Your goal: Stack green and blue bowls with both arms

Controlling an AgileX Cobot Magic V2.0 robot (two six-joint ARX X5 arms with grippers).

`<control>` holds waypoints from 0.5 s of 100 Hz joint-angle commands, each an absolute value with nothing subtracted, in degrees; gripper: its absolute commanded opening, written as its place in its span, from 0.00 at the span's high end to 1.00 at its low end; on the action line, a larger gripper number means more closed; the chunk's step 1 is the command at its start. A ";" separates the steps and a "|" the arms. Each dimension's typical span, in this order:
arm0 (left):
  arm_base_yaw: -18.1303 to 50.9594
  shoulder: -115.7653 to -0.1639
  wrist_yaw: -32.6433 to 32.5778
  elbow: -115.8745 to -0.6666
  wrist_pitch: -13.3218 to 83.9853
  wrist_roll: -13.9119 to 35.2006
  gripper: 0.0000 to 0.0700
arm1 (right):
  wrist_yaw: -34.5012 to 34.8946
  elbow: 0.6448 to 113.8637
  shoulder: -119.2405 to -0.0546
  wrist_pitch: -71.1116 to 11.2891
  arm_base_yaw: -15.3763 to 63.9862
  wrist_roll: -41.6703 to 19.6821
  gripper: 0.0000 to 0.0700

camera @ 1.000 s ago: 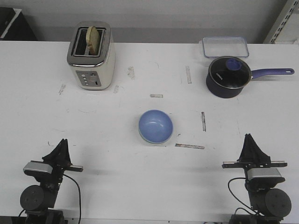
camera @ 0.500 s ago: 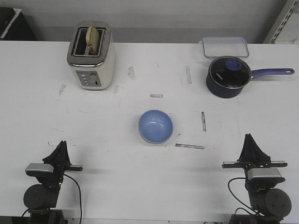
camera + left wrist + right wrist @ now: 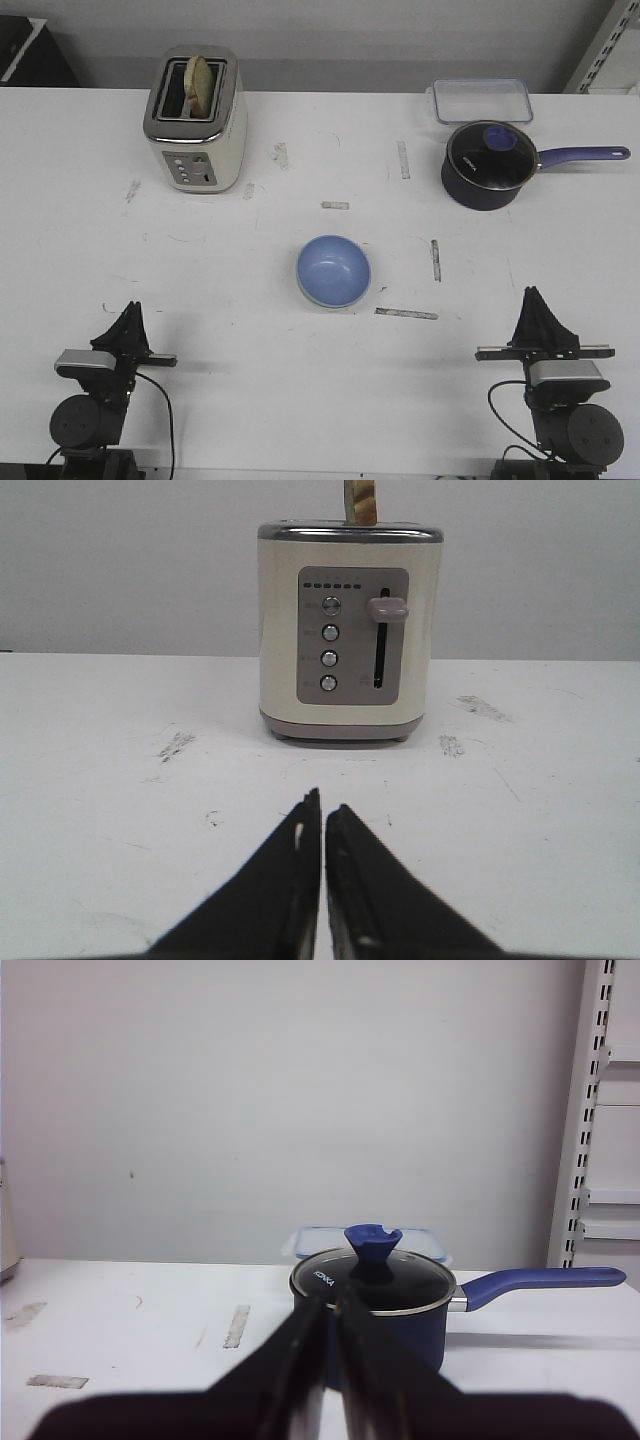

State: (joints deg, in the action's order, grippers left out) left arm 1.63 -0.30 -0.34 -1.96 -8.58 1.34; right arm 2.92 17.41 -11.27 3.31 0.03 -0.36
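The light blue bowl (image 3: 334,270) sits at the table's middle, nested in the pale green bowl (image 3: 320,304), of which only a thin rim shows under its near edge. My left gripper (image 3: 130,308) rests at the near left, shut and empty; in the left wrist view its gripper (image 3: 322,806) points at the toaster. My right gripper (image 3: 535,294) rests at the near right, shut and empty; in the right wrist view its gripper (image 3: 330,1305) points at the saucepan. Both grippers are far from the bowls, and neither wrist view shows them.
A cream toaster (image 3: 195,120) with a slice of bread stands at the far left, also in the left wrist view (image 3: 350,630). A dark blue lidded saucepan (image 3: 487,165) with a long handle stands at the far right, also in the right wrist view (image 3: 375,1295). A clear lidded box (image 3: 482,100) lies behind it.
My left arm has drawn back slightly toward the near edge and settled. The bowls and my right arm have not moved.
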 commanded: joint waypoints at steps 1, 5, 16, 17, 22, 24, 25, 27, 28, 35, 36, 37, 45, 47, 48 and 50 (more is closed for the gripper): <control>1.56 -0.19 -0.54 -0.71 -9.39 0.67 1.00 | 2.85 17.56 -11.18 3.99 0.03 -0.12 0.99; 1.56 -0.19 -0.54 -0.71 -9.37 0.67 1.00 | 2.85 17.56 -11.18 3.99 0.03 -0.12 0.99; 1.56 -0.19 -0.56 -0.71 -9.37 0.67 1.00 | 2.85 17.56 -11.18 3.99 0.03 -0.12 0.99; 1.56 -0.19 -0.54 -0.71 -9.34 0.64 1.00 | 2.85 17.56 -11.18 3.99 0.03 -0.12 0.99; 1.56 -0.19 -0.54 -0.71 -9.28 0.64 1.00 | 2.85 17.56 -11.18 3.99 0.03 -0.12 0.99; 1.56 -0.19 -0.54 -0.71 -9.26 0.67 1.00 | 2.85 17.56 -11.18 3.99 0.03 -0.12 0.99; 1.56 -0.19 -0.54 -0.71 -9.23 0.67 1.00 | 2.85 17.56 -11.18 3.99 0.03 -0.14 0.99; 1.56 -0.19 -0.54 -0.71 -9.21 0.64 1.00 | 2.85 17.56 -11.18 3.99 0.03 -0.14 0.99; 1.56 -0.19 -0.54 -0.71 -9.21 0.67 1.00 | 2.85 17.56 -11.18 3.99 0.03 -0.12 0.99; 1.56 -0.19 -0.54 -0.71 -9.06 0.67 1.00 | 2.85 17.56 -11.18 3.99 0.03 -0.12 0.99; 1.56 -0.19 -0.56 -0.71 -9.06 0.67 1.00 | 2.85 17.56 -11.18 3.99 0.03 -0.12 0.99; 1.56 -0.19 -0.54 -0.71 -9.06 0.67 1.00 | 2.85 17.56 -11.18 3.99 0.03 -0.12 0.99; 1.56 -0.19 -0.54 -0.71 -9.08 0.67 1.00 | 2.85 17.56 -11.18 3.99 0.03 -0.12 0.99; 1.56 -0.19 -0.54 -0.71 -9.08 0.67 1.00 | 2.85 17.56 -11.18 3.99 0.03 -0.14 0.99; 1.56 -0.19 -0.54 -0.71 -9.08 0.67 1.00 | 2.85 17.56 -11.18 3.99 0.03 -0.12 0.99; 1.56 -0.19 -0.56 -0.71 -9.08 0.67 1.00 | 2.85 17.56 -11.18 3.99 0.03 -0.12 0.99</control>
